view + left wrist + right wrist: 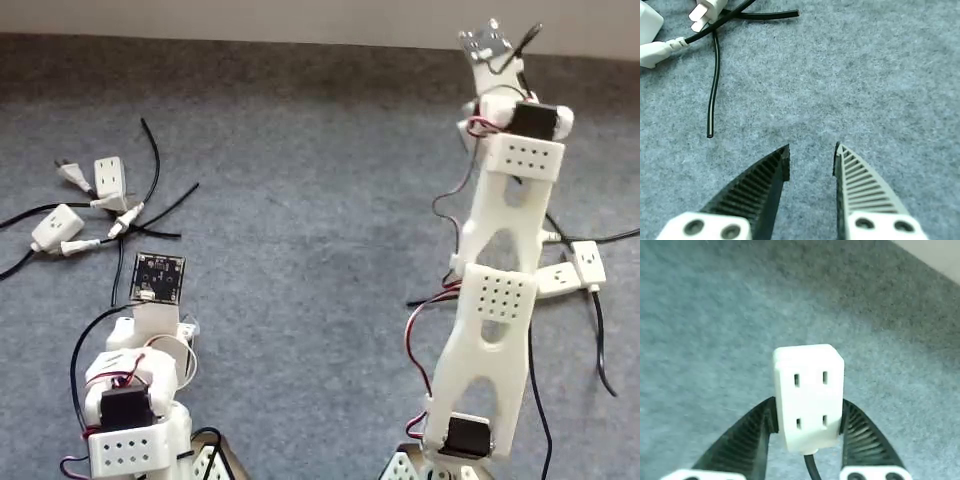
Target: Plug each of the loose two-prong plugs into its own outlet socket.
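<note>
Right pincer is clamped on a white socket block, one finger on each side wall. The block's face points at my wrist cam and shows two pairs of slots, one above the other. Its black cord leaves the end nearer the wrist. Grey bench lies behind it, with the bench edge just beyond. From the high view, the right arm is stretched out toward the far right of the bench.

Left pincer is open, dark finger and pale finger spread over bare bench. Ahead of it I see a loose cord end and a white two-prong plug.

High view, left cluster:
- The far socket has a second plug just beside it.
- The near socket has a third plug touching it. I can't tell if it's seated.
- The black cords cross between them.

Right side: two more outlets sit just beside the right arm, touching each other.

Any marking on the left wrist cam board is too small to read.
</note>
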`<state>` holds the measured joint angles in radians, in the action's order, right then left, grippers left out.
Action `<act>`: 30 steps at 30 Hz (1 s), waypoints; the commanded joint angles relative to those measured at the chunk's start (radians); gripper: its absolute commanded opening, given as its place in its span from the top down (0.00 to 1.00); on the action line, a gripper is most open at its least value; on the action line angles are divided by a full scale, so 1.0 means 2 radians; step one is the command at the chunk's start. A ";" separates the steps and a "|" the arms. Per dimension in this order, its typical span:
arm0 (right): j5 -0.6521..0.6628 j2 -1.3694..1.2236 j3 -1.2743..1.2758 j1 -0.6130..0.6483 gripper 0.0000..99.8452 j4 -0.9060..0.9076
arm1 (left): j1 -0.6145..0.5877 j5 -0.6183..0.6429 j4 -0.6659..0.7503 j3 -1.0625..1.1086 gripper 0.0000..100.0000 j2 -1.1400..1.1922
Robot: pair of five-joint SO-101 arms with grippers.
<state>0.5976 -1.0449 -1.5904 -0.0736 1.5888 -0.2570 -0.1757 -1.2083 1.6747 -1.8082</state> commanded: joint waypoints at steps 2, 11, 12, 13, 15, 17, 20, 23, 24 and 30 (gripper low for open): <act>-0.141 0.105 -0.021 0.053 0.89 0.076 | 0.008 0.003 0.008 0.003 0.85 -0.003; -0.371 0.107 -0.004 0.079 0.89 0.087 | 0.008 0.003 0.008 0.003 0.85 -0.003; -0.400 0.108 0.011 0.086 0.89 0.087 | 0.008 0.003 0.008 0.003 0.85 -0.003; -0.428 0.108 0.028 0.096 0.89 0.087 | 0.008 0.003 0.008 0.003 0.85 -0.003; -0.476 0.108 0.066 0.118 0.89 0.087 | 0.008 0.003 0.008 0.003 0.85 -0.003; -0.525 0.108 0.115 0.143 0.89 0.086 | 0.008 0.003 0.008 0.003 0.85 -0.003; -0.611 0.108 0.174 0.183 0.89 0.086 | 0.008 0.003 0.009 0.003 0.85 -0.003; -0.700 0.108 0.198 0.215 0.89 0.086 | 0.008 0.003 0.009 0.003 0.85 -0.003; -0.732 0.108 0.200 0.221 0.89 0.086 | 0.008 0.003 0.009 0.003 0.85 -0.003; -0.888 0.103 0.204 0.261 0.89 0.085 | 0.008 0.003 0.009 0.004 0.85 -0.003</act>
<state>-0.9904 -0.8976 -1.1761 0.3882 1.7238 -0.2570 -0.1757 -1.2083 1.6747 -1.8082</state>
